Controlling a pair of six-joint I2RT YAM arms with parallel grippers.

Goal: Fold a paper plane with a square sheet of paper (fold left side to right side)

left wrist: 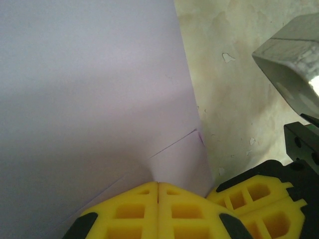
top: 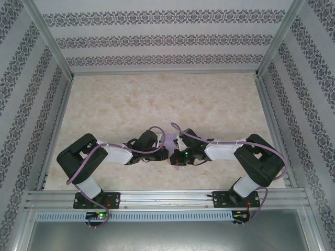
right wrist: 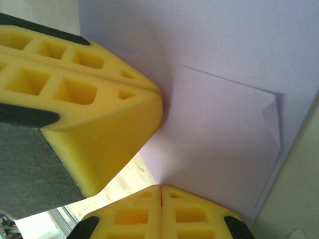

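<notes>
Near edge: aluminium rail [top: 167, 197] w/ both arm bases bolted on. Just beyond, centre-front of counter [top: 157, 104]: left gripper [left wrist: 158, 193] and right gripper [right wrist: 161, 194] meet tip to tip. Both jaws are fully closed, tips against the square sheet of paper [left wrist: 89, 99], which is lavender w/ one layer folded over. Pinching vs. pressing: can't tell. Counter is beige, marbled, w/ small chips. Walls [top: 157, 39] L, R and rear: pale w/ dark ornamental bands and aluminium corner posts.
</notes>
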